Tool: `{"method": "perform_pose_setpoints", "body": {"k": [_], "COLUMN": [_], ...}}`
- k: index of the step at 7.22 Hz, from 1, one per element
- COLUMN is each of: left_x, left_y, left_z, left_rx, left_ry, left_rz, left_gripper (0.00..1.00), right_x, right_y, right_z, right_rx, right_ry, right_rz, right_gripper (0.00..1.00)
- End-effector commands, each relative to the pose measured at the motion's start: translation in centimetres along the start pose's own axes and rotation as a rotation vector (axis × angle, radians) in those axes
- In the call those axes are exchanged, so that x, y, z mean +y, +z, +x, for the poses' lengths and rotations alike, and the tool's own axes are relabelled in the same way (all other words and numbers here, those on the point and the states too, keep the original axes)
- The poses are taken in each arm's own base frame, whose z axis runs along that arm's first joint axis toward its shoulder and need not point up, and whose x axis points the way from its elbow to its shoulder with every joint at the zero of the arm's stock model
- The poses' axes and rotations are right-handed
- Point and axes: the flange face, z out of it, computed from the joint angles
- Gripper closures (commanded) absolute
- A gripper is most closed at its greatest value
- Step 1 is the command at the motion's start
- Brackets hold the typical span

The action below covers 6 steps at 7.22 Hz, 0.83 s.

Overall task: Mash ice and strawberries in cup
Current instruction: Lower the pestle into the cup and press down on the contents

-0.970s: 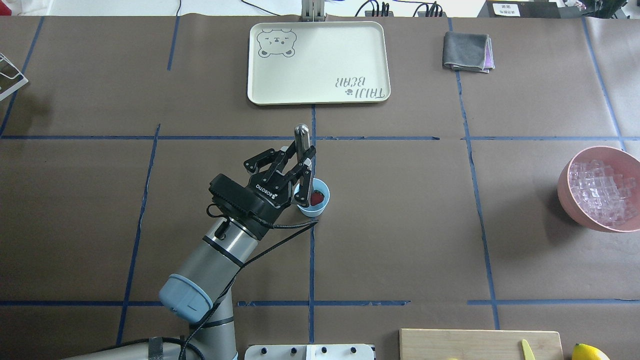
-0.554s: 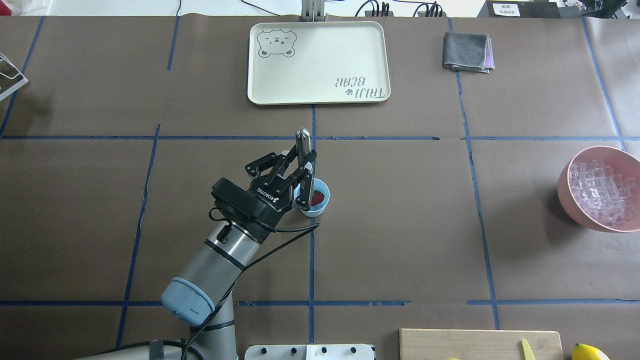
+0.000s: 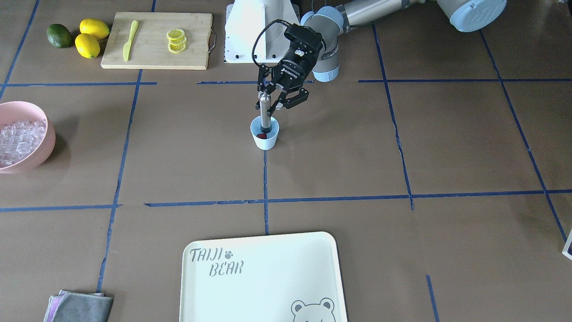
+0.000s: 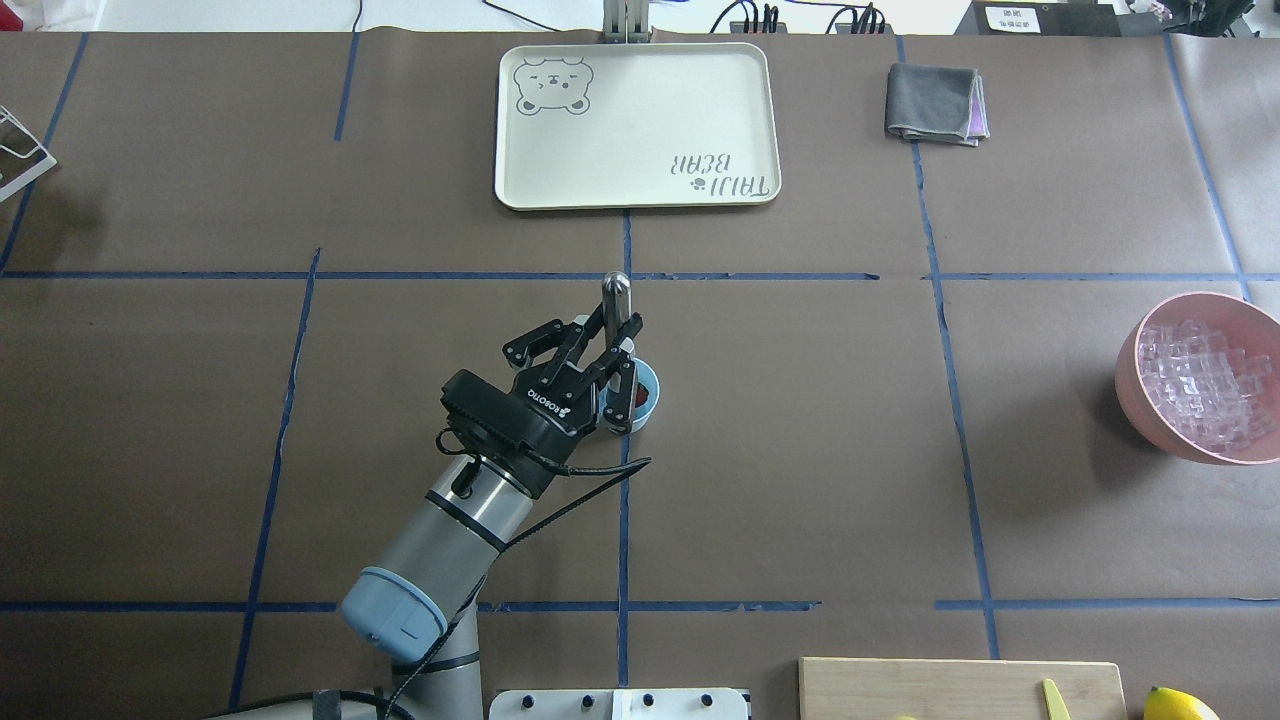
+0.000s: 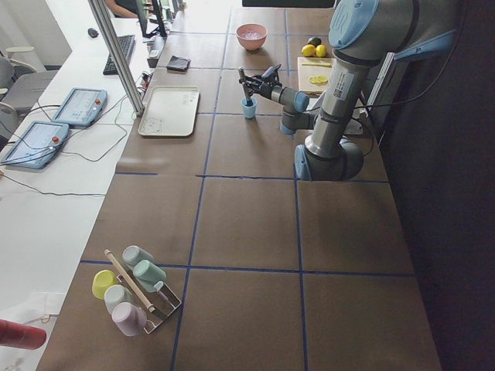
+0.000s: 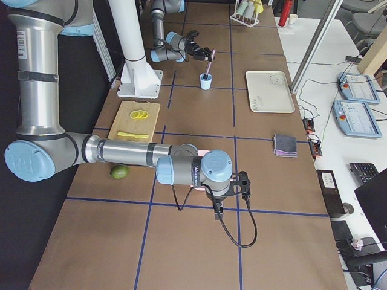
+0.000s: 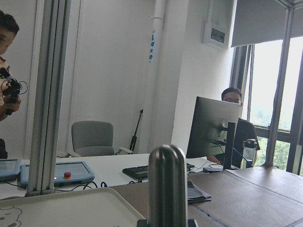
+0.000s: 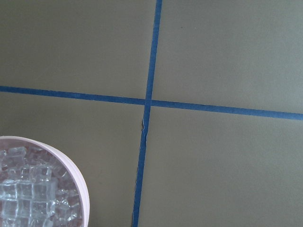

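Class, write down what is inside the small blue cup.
Inside the cup: a red strawberry and the lower end of a metal rod gripped by the left tool. The rod and rim cover only part of the bottom, so the strawberry lying there is still seen.

The pestle (image 4: 614, 296) is polished metal, the table cover (image 4: 800, 450) matt paper, ice (image 4: 1200, 385) glassy.

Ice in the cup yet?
None visible: the cup shows only the strawberry and the masher; the ice sits in the pink bowl.
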Motion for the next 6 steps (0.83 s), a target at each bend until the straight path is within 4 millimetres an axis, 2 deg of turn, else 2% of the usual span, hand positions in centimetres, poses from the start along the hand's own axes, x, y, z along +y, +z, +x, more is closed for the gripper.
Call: {"method": "perform_pose_setpoints", "body": {"k": [1, 3, 6], "left_x": [0.66, 1.38, 1.13], "left_y": [-0.11, -0.36, -0.14], "left_z": [0.24, 0.33, 0.54], "left_rx": [-0.008, -0.017, -0.017], "left_ry": [0.004, 0.012, 0.010], "left_rz": [-0.008, -0.017, -0.013], "left_gripper": [1.00, 1.00, 1.00], "right_x": [-0.02, 0.08, -0.01], "right_y": [0.02, 0.07, 0.03], "right_z": [0.02, 0.07, 0.03], "right_rx": [0.000, 0.000, 0.000], "right_ry": [-0.001, 0.001, 0.000], "right_rz": [0.000, -0.002, -0.001], "right_gripper": [0.00, 0.01, 0.01]}}
